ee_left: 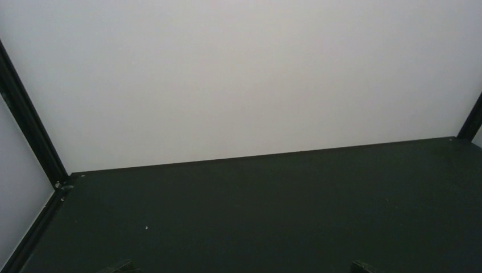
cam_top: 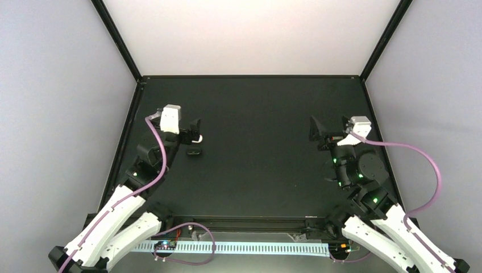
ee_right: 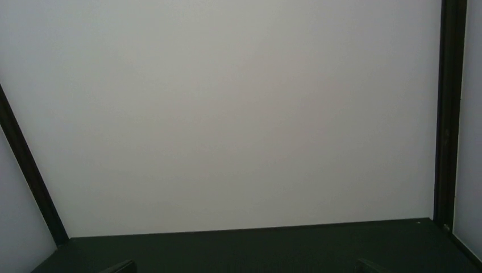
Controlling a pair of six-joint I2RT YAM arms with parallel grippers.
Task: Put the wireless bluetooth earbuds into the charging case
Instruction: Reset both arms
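Note:
In the top view a small black oval charging case (cam_top: pixel 194 152) lies on the black table, left of centre. My left gripper (cam_top: pixel 195 132) hovers just behind it, open. A small white piece (cam_top: pixel 198 139) shows at that gripper's fingers, partly hidden and too small to identify. I cannot make out the earbuds in any view. My right gripper (cam_top: pixel 319 136) stands open over the right side of the table, far from the case. Each wrist view shows only bare table, the back wall and widely spaced fingertips (ee_left: pixel 120 266) (ee_right: pixel 118 266), with nothing between them.
The black table (cam_top: pixel 256 114) is enclosed by pale walls with black corner posts (cam_top: pixel 119 40). A black frame post (ee_right: pixel 449 114) stands close on the right of the right wrist view. Purple cables (cam_top: pixel 420 159) loop off both arms.

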